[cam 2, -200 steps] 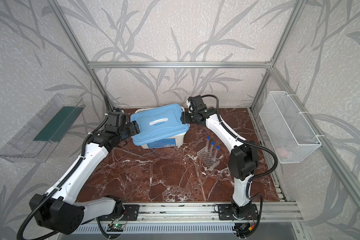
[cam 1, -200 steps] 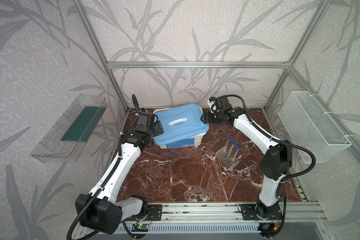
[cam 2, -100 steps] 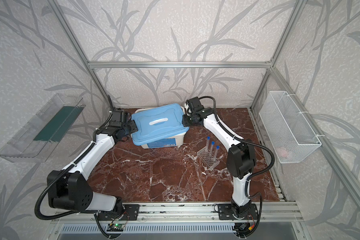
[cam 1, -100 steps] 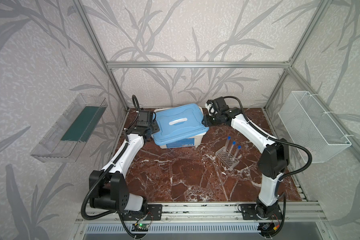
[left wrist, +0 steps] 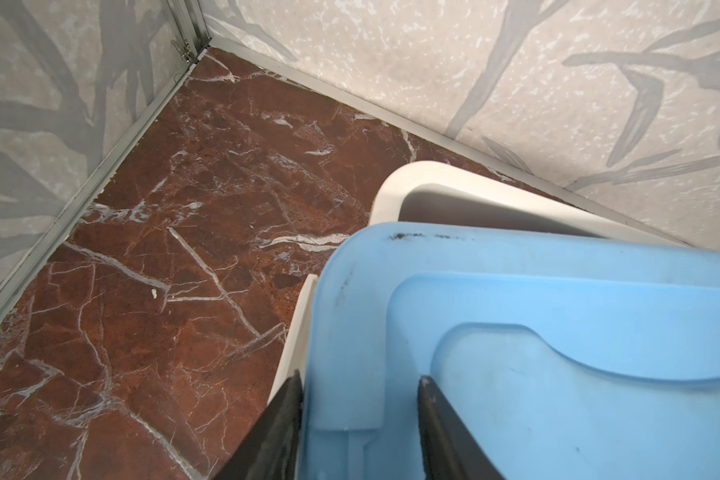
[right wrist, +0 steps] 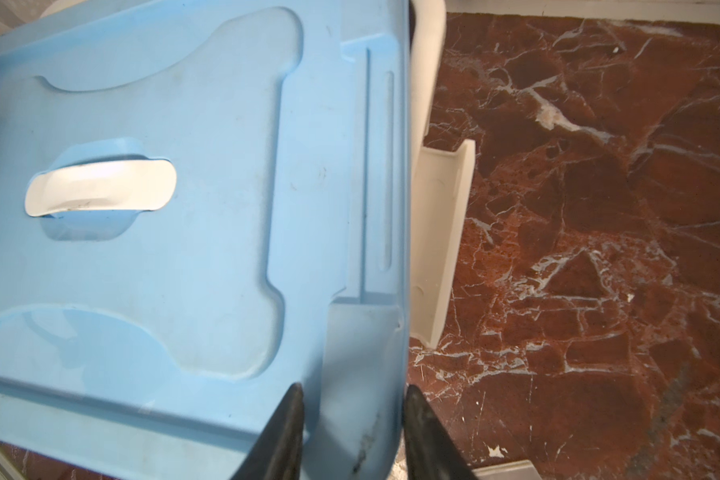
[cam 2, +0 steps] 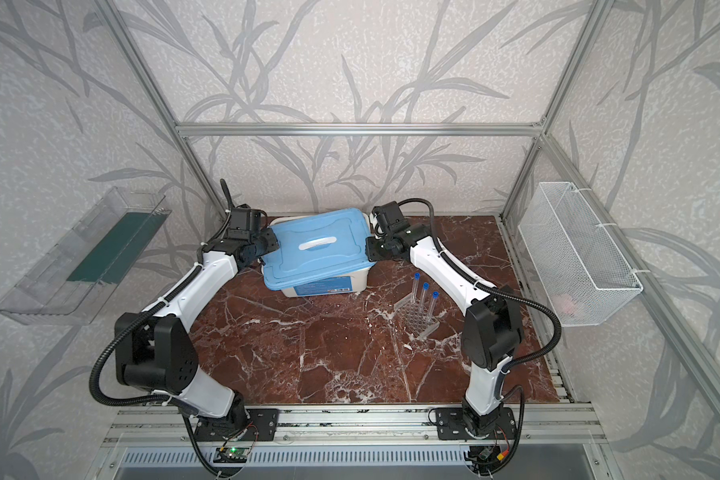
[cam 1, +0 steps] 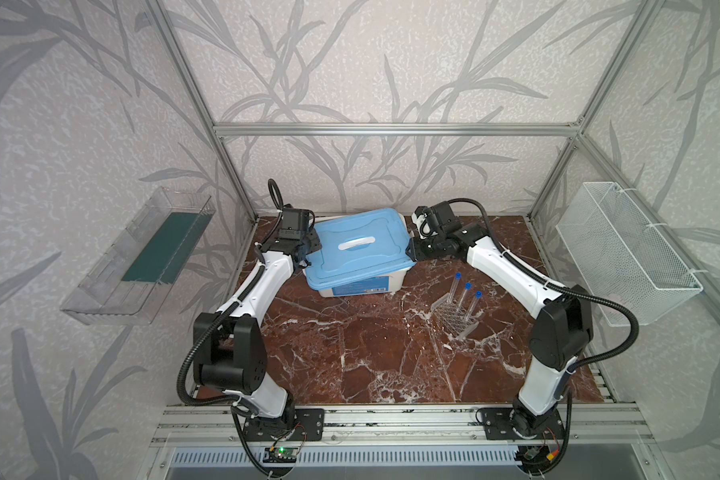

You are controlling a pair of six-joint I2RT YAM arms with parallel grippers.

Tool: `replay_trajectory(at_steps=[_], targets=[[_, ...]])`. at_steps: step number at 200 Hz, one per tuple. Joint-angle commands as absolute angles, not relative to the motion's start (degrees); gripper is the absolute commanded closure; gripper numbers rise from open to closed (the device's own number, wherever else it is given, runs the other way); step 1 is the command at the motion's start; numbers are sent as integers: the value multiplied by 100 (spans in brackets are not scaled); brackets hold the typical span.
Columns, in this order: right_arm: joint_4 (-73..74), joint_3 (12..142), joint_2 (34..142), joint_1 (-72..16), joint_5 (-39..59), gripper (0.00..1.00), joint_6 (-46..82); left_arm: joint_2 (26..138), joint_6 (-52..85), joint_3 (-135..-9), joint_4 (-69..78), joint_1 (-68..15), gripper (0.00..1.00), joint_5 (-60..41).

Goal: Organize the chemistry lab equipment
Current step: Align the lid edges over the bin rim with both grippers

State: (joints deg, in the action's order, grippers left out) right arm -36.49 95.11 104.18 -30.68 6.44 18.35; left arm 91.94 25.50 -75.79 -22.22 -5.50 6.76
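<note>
Blue lid between fingers, tubes well apart

Three long clear tubes, blue caps: stand in a row in the rack, leaning slightly.
Clear perforated rack: flat, right of centre in both top views.

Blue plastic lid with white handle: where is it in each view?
In a top view: blue plastic lid, rear centre.
In a top view: rear centre too.
Left wrist: one corner, close up.
Right wrist: most of it, handle showing.
Shared landmark: white tub under it.
</note>
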Motion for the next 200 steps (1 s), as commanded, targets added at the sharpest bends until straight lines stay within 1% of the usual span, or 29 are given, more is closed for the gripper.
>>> replay_trajectory(at_steps=[1,56,79,110,130,160,200], targets=[[-3981,9287,10232,-3137,554,61,1883,9498,2489,-7707,-2626,-510,54,625],[-3746,9209,10308,-3142,747,62,2004,10054,2334,-8425,-2867,-509,54,650],[-3735,9317,10370,-3142,703,62,2021,10354,2324,-8825,-3152,-475,54,835],[-3865,9620,10597,-3151,807,62,2040,10443,2391,-8716,-3064,-340,55,1048],[-3875,9608,10668,-3172,833,62,2065,10608,2384,-8804,-3008,-150,55,782],[-3790,9449,10654,-3169,807,62,2125,10819,2316,-9052,-2908,-118,48,376],[-3909,9553,10782,-3153,637,62,2076,11167,2368,-9370,-2868,-120,48,-225]])
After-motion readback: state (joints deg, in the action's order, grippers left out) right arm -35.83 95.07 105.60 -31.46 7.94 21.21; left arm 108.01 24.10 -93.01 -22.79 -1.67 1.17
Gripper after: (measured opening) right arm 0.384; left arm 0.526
